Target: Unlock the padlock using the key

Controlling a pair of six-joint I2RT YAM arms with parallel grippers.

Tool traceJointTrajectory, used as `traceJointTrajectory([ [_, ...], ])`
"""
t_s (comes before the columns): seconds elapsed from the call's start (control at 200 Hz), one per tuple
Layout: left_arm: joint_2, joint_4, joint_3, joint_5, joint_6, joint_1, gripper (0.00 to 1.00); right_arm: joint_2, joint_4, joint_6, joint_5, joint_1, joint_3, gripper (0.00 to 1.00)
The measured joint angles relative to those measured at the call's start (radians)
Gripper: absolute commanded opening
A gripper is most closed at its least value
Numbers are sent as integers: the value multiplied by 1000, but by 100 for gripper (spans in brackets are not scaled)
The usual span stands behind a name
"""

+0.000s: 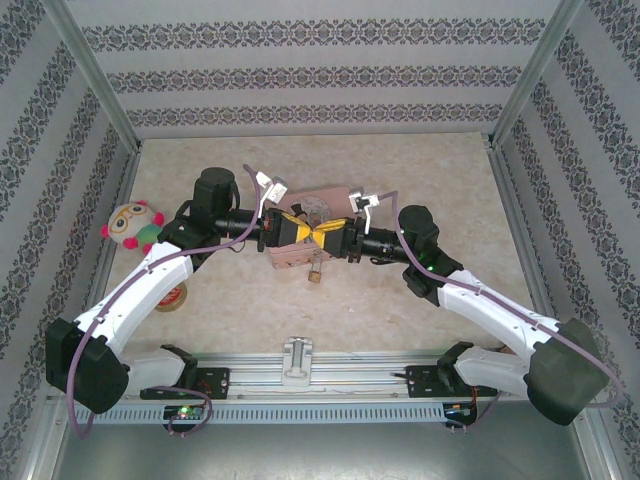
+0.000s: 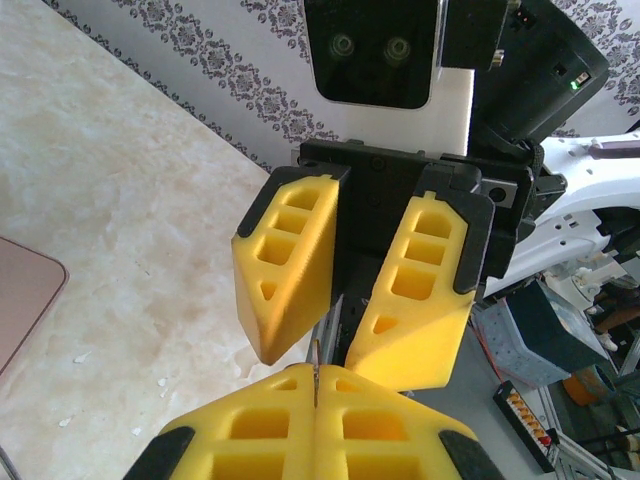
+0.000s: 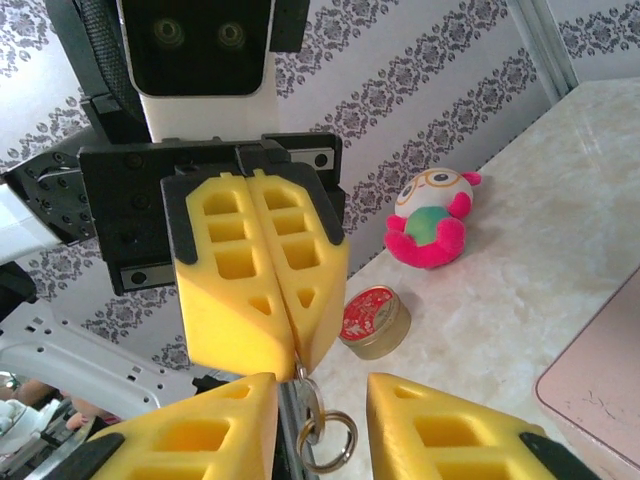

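In the left wrist view, the left end effector (image 2: 315, 390) is seen clamped shut on the key (image 2: 316, 372), a thin sliver between its pads. In the right wrist view, a key ring (image 3: 326, 432) is seen hanging beneath, and the right end effector (image 3: 320, 385) is shown partly open. From above, the padlock (image 1: 314, 272) is found mid-table, just beside the near edge of the pink box (image 1: 285, 258).

Bright, soft light comes from above, with faint shadows on the surface (image 1: 400, 310). Past the left end effector (image 2: 315, 395), far things look a bit blurry.
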Motion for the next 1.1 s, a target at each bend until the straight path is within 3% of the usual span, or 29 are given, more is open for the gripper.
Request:
traceJointTrajectory([
  [0.375,0,15,-2,-2,-7,0,0,10,8,0,-12,2,9,25],
  [0.545,0,23,-4,-8,-13,0,0,10,8,2,-22,2,9,18],
  [0.875,0,42,-11,-6,-30,0,0,11,5,7,-23,-3,9,13],
  [1.099,-2,68,-17,-6,-49,0,0,10,6,15,-24,-8,9,13],
])
